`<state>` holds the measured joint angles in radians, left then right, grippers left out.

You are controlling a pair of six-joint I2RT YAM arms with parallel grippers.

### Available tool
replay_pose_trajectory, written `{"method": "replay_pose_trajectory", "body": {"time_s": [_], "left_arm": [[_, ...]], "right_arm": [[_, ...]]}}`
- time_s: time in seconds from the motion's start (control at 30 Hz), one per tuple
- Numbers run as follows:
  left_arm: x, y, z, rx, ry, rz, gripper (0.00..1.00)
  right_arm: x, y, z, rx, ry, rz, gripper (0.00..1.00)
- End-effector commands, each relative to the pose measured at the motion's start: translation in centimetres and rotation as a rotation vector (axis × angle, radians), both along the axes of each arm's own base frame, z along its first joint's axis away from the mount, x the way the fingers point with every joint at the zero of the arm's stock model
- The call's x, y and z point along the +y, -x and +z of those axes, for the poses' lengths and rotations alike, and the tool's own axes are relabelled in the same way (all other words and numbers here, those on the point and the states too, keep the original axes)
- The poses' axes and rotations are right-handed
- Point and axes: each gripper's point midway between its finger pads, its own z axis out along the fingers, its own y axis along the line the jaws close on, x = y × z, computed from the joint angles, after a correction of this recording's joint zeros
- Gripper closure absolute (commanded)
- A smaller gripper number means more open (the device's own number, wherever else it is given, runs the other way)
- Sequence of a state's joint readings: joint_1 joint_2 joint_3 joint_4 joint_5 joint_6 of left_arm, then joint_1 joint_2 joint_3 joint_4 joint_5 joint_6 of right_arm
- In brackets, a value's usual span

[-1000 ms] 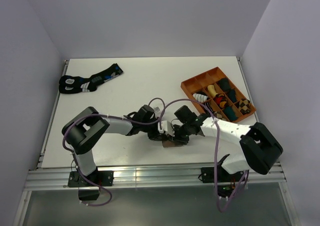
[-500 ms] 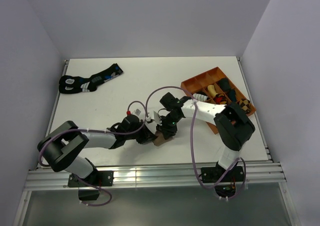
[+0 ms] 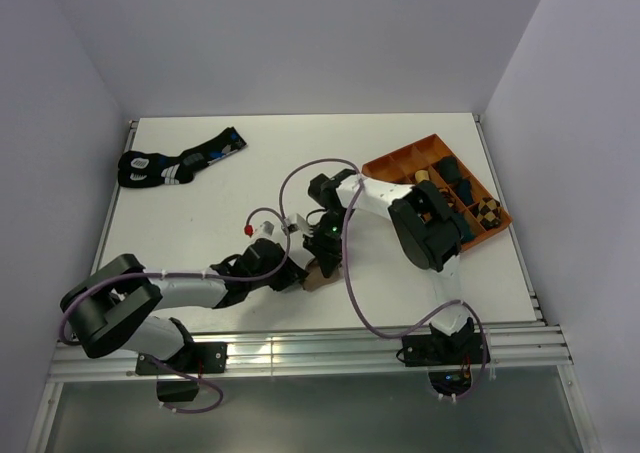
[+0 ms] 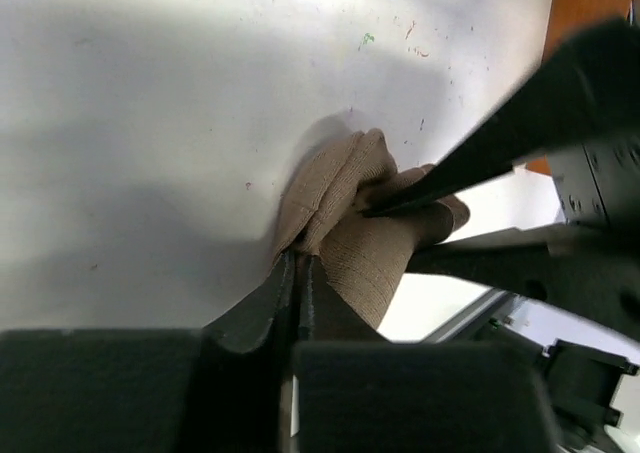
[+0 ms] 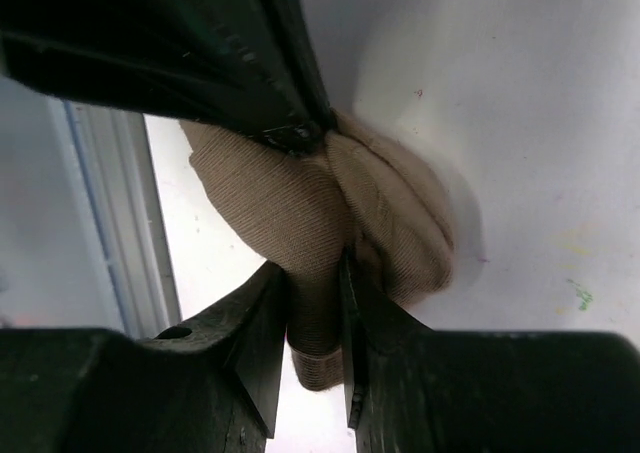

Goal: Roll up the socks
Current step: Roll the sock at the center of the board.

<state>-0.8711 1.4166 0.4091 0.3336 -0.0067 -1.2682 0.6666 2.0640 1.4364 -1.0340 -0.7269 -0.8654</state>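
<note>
Pale lavender walls enclose a white table (image 3: 300, 163), and near its front edge, about midway across, the socks (image 3: 318, 276) sit as a small bunched lump of tan-brown cloth. Close up, the cloth is finely ribbed knit, folded into rounded, layered lobes with a deep crease between them. Only the tan fabric shows, with no stripes on the visible side. The left end effector (image 3: 299, 273) reaches in low from the left. In the left wrist view its jaws are nearly together, clenched on a fold at the near edge of the socks (image 4: 350, 223). The right end effector (image 3: 326, 257) comes down from the far side, and its dark fingers (image 4: 480, 153) wedge into the crease. From the right wrist camera, the right end effector (image 5: 315, 278) pinches a tongue of tan cloth between its tips, while the left end effector's fingers (image 5: 250, 63) bite the top of the bundle (image 5: 330, 208). An orange compartment tray (image 3: 385, 168) of rolled bundles lies at the right, and black socks (image 3: 170, 165) lie well apart at the far left.
</note>
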Motion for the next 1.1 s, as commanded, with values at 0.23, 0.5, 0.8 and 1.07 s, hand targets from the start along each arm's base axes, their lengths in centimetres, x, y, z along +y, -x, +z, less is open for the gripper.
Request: {"method": "replay_pose_trajectory", "body": {"time_s": [0.23,0.5,0.8,1.07], "left_arm": [[1.9,-0.3,1.5,-0.232,-0.119,0.033,0.61],[0.6,-0.2,5.1,-0.506,-0.032,-0.126,0.54],[-2.5,0.9,5.8,-0.641,-0.036,-0.372,0.51],[-4.1,1.3,4.1,-0.629,-0.057,-0.473,0.5]], "right_arm": [[-2.1,0.8,-1.4,0.154,0.139,0.025,0.69],[-2.4,0.7,-2.1,0.183,0.172,0.022,0.69],[-2.6,0.4,-2.1,0.208,0.177,0.002,0.69],[-2.7,0.1,-2.3,0.211,0.188,-0.013,0.69]]}}
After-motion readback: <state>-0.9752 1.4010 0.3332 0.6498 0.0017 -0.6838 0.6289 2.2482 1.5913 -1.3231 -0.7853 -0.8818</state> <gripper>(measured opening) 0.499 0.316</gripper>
